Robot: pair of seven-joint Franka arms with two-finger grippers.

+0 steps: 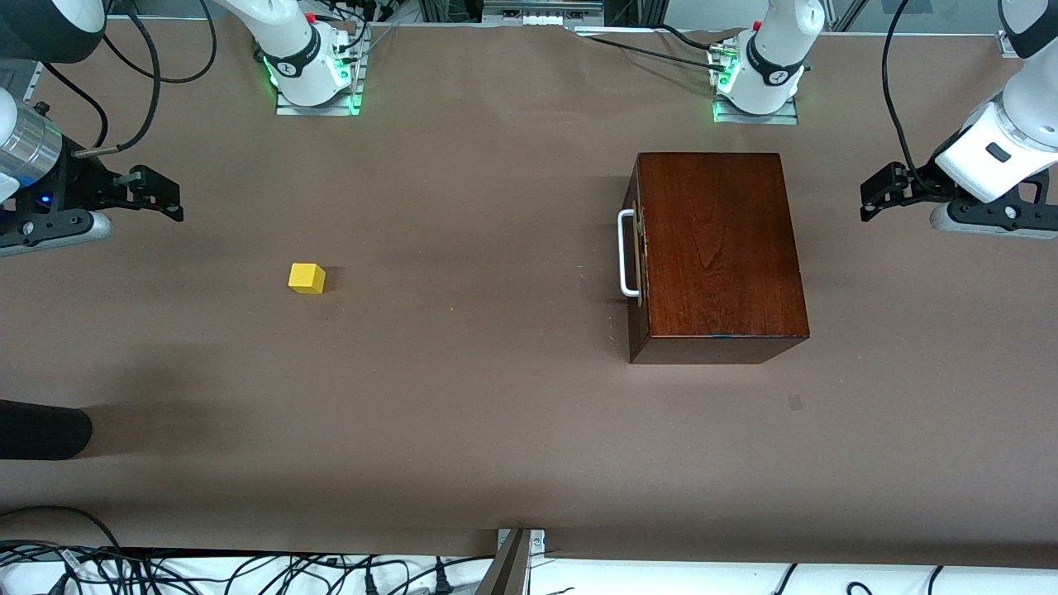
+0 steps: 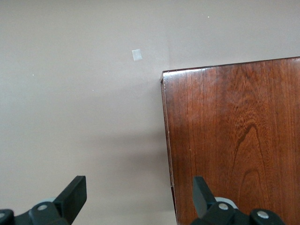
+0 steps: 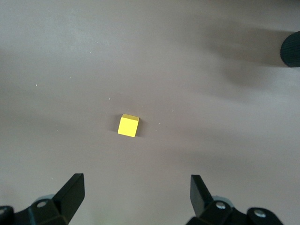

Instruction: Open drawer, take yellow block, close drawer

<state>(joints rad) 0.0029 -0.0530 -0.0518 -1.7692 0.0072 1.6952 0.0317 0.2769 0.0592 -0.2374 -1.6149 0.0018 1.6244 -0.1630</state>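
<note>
Bench (image 1: 496,430) under brown cover carries everything here. Box (image 1: 715,248), dark reddish wood, stands toward the left arm's end, its top closed and glossy. Drawer (image 1: 638,256) sits pushed fully in, flush with the box face that looks toward the right arm's end; its white handle (image 1: 626,252) stands off that face. Left hand (image 1: 878,192) hangs in the air at the left arm's end of the bench, just beside the box and apart from it; the left wrist view shows its fingers (image 2: 75,194) spread wide, one over bare bench, the other over the box top, with nothing between them. Right hand (image 1: 165,198) hovers at the right arm's end, fingers (image 3: 72,192) likewise wide apart and empty. Block (image 1: 307,278), yellow, lies on the open bench toward the right arm's end, well apart from the box, untouched, under the right hand's camera (image 3: 128,125).
</note>
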